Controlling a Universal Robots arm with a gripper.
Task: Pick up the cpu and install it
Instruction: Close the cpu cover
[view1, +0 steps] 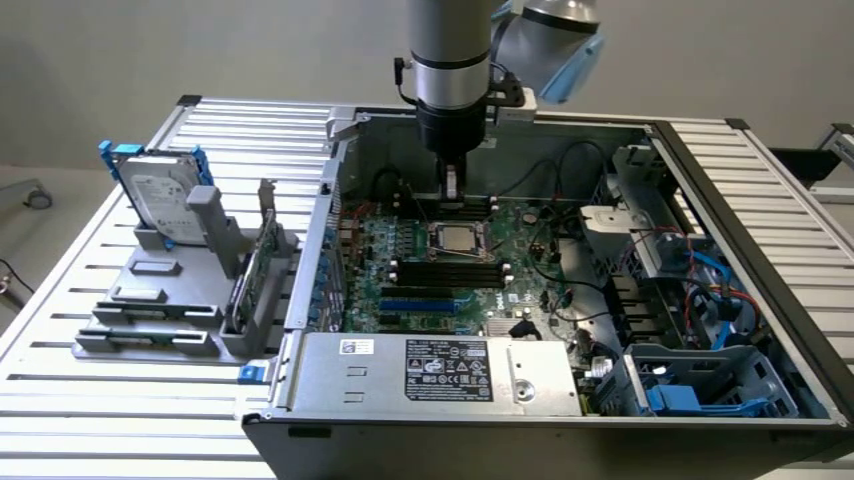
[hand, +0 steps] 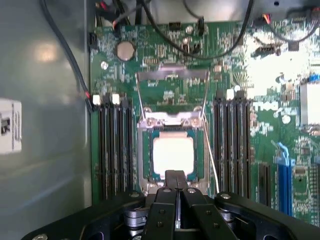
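- Claw (view1: 454, 195) pinched fully shut, nothing in it, hanging just above the motherboard (view1: 534, 270) inside the open PC case (view1: 320, 250).
- Cpu (hand: 173, 155) lying flat in its socket (hand: 145, 160), silvery top up, close by the fingertips (hand: 171, 177) (not touching, as far as can be told).
- Socket's metal frame (hand: 172, 75) flipped open, standing clear of the chip.
- Black memory slots (hand: 115, 145) on both sides of the socket.
- Hard drive (view1: 160, 205) with blue rails upright in a gray rack (view1: 147, 270), outside the case on the exterior view's left.
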